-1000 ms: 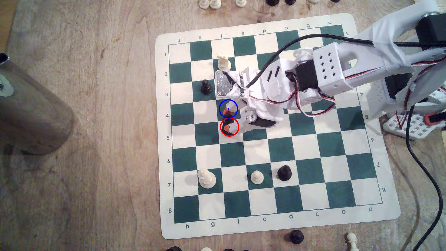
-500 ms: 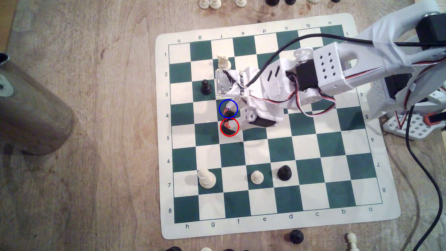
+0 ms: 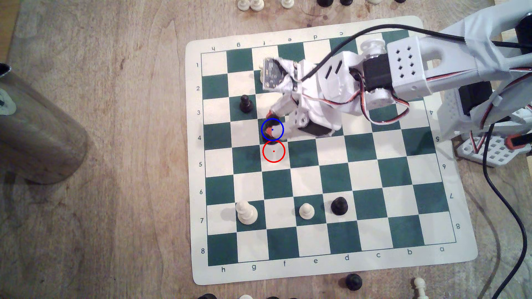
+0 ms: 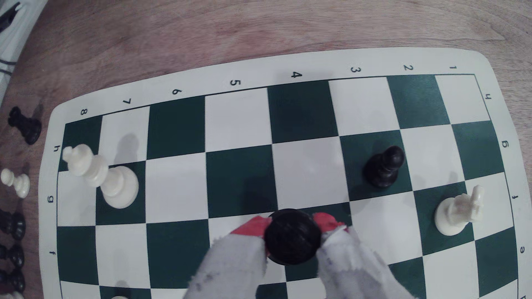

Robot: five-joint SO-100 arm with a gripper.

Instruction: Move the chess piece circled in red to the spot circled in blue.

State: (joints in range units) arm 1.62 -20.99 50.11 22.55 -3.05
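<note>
The gripper (image 4: 292, 227) is clamped on the tall black chess piece (image 4: 292, 238), its two red-tipped fingers (image 4: 253, 225) pressing against the piece from either side in the wrist view. From that camera the piece shows as a round dark disc, so its stem and base cannot be made out.

In the exterior view the gripper (image 3: 270, 122) sits over the dark green square ringed in blue (image 3: 266, 138), on the f file at rank 4. The black piece (image 3: 272, 141) shows there as a dark sliver at the lower edge of the blue ring, mostly hidden under the fingers; whether it stands on the board or hangs just above it is hard to tell. The white square ringed in red (image 3: 273, 156), directly next to the blue-ringed square, lies bare.

The white arm (image 3: 403, 69) reaches in from the exterior view's right across the green and white chessboard (image 3: 374, 230). A shorter black piece with a knob head (image 3: 245, 104) stands near the gripper on the exterior view's left. A white piece (image 3: 246, 213), a white pawn (image 3: 306, 211) and a squat black pawn (image 3: 339, 205) stand along rank 7, well apart from the gripper.
</note>
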